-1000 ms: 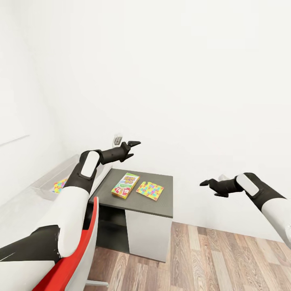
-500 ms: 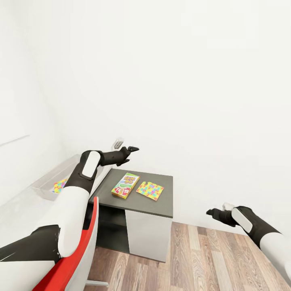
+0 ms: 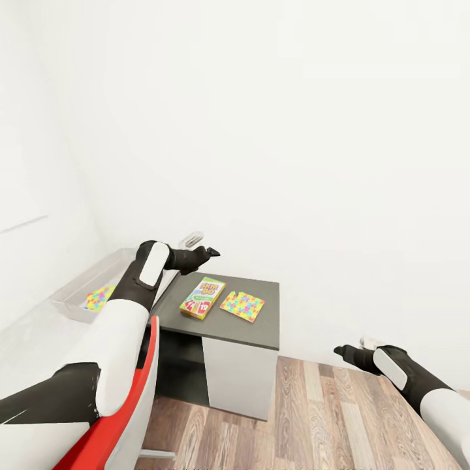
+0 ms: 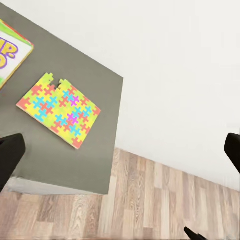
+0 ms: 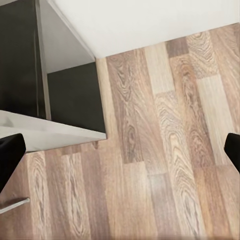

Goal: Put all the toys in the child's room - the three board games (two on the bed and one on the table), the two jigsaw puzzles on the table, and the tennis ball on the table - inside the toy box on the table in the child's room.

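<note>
Thin multicoloured jigsaw puzzle sheet [image 3: 242, 306] lay flat on dark grey tabletop [image 3: 261, 329], beside green-white board game box [image 3: 202, 297]. Probably light, floppy; best pinched at an overhanging edge. Left gripper [image 3: 207, 251] hovered w/ jaws apart, empty; right gripper [image 3: 344, 352] low over floor, also apart.

head view looks down from above; left wrist view shares its dark side unit [image 3: 222, 320] [image 4: 75, 160].

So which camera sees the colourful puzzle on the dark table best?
The left wrist view: the jigsaw puzzle looks big there, lying flat on the dark grey side unit, each piece clear. The head view shows the same puzzle small, beside a board game. The right wrist view looks at wooden floor.
</note>
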You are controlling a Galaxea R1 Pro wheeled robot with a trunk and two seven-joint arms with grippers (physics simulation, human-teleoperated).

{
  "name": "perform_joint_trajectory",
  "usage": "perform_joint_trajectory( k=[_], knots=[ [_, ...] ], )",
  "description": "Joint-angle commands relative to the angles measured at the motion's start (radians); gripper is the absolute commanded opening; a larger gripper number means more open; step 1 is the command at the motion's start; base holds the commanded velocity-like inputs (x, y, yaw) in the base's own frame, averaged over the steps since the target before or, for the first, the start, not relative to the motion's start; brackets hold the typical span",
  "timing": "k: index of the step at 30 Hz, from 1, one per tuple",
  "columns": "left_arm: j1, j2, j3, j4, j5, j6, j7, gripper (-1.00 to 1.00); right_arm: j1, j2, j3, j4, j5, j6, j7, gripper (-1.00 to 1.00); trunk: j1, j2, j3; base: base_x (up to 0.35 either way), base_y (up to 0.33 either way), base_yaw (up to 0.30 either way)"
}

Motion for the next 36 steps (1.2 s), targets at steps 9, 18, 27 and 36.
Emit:
perform_joint_trajectory(
  k=[9, 18, 27, 36],
  knots=[
    [-0.003, -0.006, -0.034, -0.001, 0.010, -0.001, 0.133, 1.00, 0.001, 0.006, 0.012, -0.002, 0.001, 0.011, -0.012, 1.00, 0.001, -0.003, -0.017, 0.000, 0.000, 0.000],
    [-0.003, -0.033, -0.045, -0.001, 0.009, -0.011, 0.274, 1.00, 0.044, 0.010, 0.008, -0.008, 0.002, 0.004, -0.007, 1.00, 0.001, -0.003, -0.022, 0.000, 0.000, 0.000],
    [-0.003, -0.033, -0.135, -0.007, 0.015, -0.014, 0.305, 1.00, 0.063, 0.009, 0.006, -0.012, 0.001, 0.003, -0.003, 1.00, 0.001, -0.003, -0.027, 0.000, 0.000, 0.000],
    [-0.003, -0.033, -0.201, -0.030, 0.019, -0.015, 0.306, 1.00, 0.064, 0.008, 0.006, -0.012, 0.000, 0.002, -0.001, 1.00, 0.001, -0.003, -0.038, 0.019, 0.000, 0.000]
  ],
)
